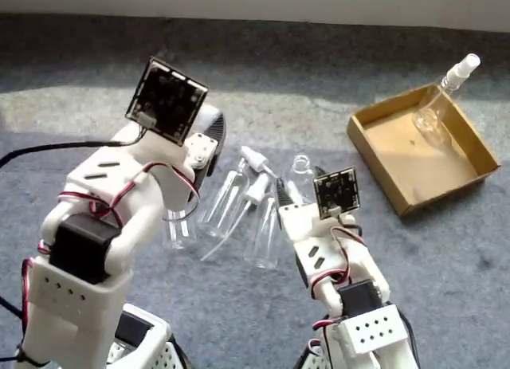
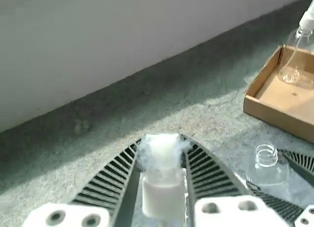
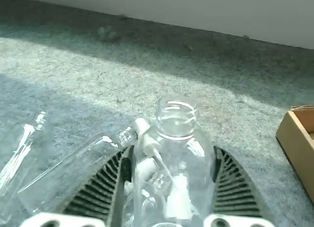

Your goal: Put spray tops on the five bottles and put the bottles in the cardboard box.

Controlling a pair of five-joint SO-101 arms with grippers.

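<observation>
The left hand (image 2: pixel 162 143) is clenched on a white spray top (image 2: pixel 161 188), which stands upright between its two ribbed fingers with its head at the fingertips. The right hand (image 3: pixel 172 156) is grasping a clear open bottle (image 3: pixel 175 124) by its body, upright, with the bare threaded neck rising above the fingers. In the left wrist view that same open bottle (image 2: pixel 267 165) stands just beside the left hand, with a dark finger of the right hand against its far side.

From the high view both arms reach in over the grey, carpet-like worktop (image 1: pixel 96 114), the larger left arm on one side and the right arm near the middle. Between them three empty bottles lie on their sides: one (image 1: pixel 225 200) angled toward the left arm, one (image 1: pixel 264 225) close to the right arm and one (image 1: pixel 179 225) partly hidden behind the left arm. Two loose spray tops (image 1: pixel 255 158) (image 1: pixel 256 190) lie among their necks.

The cardboard box (image 1: pixel 430 158) sits well apart from the arms, toward the far right corner of the worktop. One capped bottle (image 1: pixel 434 114) is in it, leaning on the far wall, its white sprayer sticking out over the rim. A pale wall (image 2: pixel 98 40) runs along the back edge of the worktop
</observation>
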